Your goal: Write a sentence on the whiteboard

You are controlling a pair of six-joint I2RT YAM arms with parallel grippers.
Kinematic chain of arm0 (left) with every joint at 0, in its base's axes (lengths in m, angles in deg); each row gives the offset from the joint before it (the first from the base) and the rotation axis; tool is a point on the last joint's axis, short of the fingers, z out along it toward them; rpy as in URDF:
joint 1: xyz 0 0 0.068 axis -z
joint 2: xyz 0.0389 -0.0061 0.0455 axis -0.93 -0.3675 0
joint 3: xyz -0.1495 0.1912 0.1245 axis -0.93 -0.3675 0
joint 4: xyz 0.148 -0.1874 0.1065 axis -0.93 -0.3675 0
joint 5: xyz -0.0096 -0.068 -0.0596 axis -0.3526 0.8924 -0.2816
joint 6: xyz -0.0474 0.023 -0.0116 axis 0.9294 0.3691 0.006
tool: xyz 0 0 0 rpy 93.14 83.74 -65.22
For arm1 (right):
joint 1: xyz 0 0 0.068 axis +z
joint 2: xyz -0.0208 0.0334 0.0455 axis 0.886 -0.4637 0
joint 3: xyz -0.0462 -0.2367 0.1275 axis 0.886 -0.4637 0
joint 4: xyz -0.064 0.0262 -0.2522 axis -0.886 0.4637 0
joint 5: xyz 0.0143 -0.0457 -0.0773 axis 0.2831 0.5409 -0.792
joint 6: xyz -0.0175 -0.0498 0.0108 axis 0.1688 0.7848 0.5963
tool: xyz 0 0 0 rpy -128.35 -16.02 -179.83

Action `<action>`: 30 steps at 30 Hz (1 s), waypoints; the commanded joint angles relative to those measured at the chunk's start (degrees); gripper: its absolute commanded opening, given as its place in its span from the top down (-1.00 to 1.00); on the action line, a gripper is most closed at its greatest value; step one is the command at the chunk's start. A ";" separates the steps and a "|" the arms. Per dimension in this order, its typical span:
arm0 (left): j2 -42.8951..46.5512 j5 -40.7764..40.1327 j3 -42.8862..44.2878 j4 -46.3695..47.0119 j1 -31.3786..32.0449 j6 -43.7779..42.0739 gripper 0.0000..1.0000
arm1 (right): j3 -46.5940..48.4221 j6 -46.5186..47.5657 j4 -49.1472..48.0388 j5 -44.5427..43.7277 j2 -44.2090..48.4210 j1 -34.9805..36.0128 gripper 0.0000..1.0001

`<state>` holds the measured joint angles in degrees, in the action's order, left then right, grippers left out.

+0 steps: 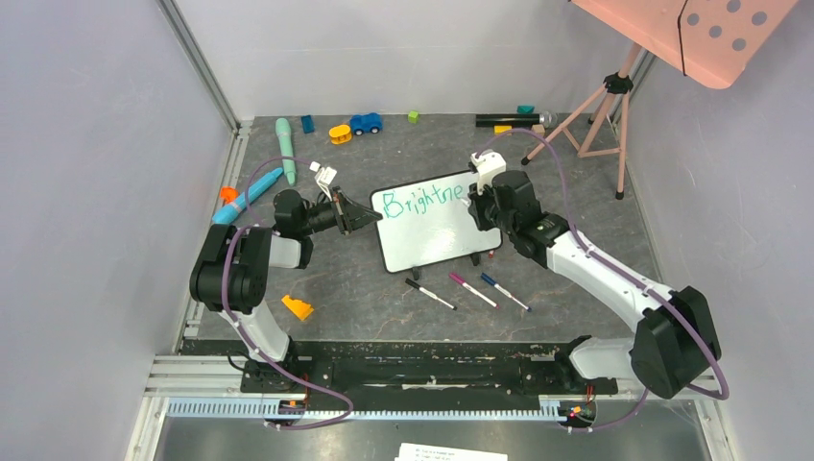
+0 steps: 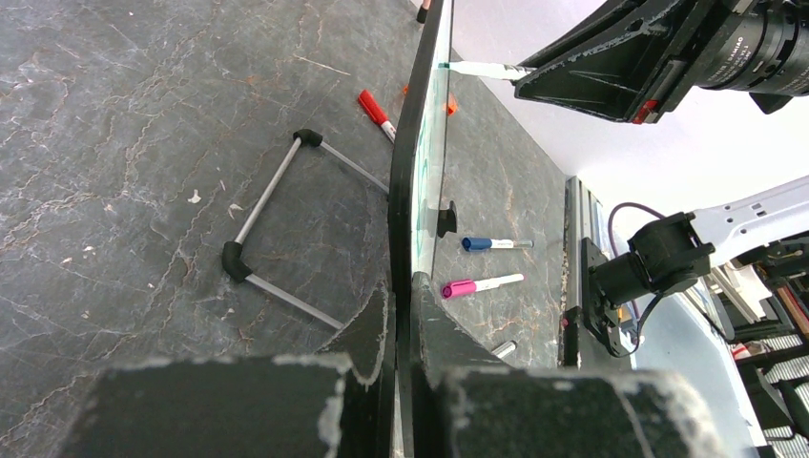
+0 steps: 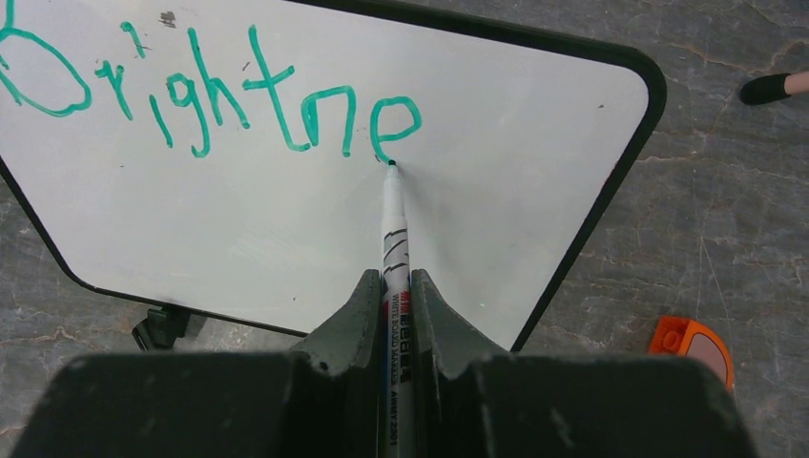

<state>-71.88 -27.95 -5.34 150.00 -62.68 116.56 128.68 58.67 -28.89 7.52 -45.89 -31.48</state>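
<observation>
We clamp whiteboard [image 3: 286, 219] edge in left pincer [image 2: 405, 286] | right pincer [image 3: 393, 286] pinches marker [image 3: 393, 229], nib ahead at sentence [image 3: 269, 81] | we judge it light, stiff, tippy.

Left tool [image 2: 403, 291] clamps the whiteboard [image 2: 408, 172] edge-on.

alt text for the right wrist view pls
The right gripper clamps a marker whose tip meets the whiteboard at the end of teal writing reading "Brightne". Dark stone-patterned table surrounds the board, with an orange toy at lower right.
</observation>
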 commanded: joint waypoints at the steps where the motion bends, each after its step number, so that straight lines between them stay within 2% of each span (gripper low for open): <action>1: 1.31 1.56 0.59 0.38 0.57 -5.12 0.96 | -0.31 0.76 0.45 -4.21 1.80 -0.29 1.00; 15: 1.39 1.51 0.55 0.42 0.57 -5.14 0.96 | 3.66 0.36 -1.00 -2.18 2.95 -0.70 1.00; 30: 1.28 1.50 0.61 0.41 0.57 -5.18 0.96 | 3.21 -0.98 -4.16 -4.93 1.75 -1.73 1.00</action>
<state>-71.75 -27.87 -5.34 150.00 -62.57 116.52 130.04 58.36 -30.02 3.61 -43.93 -32.81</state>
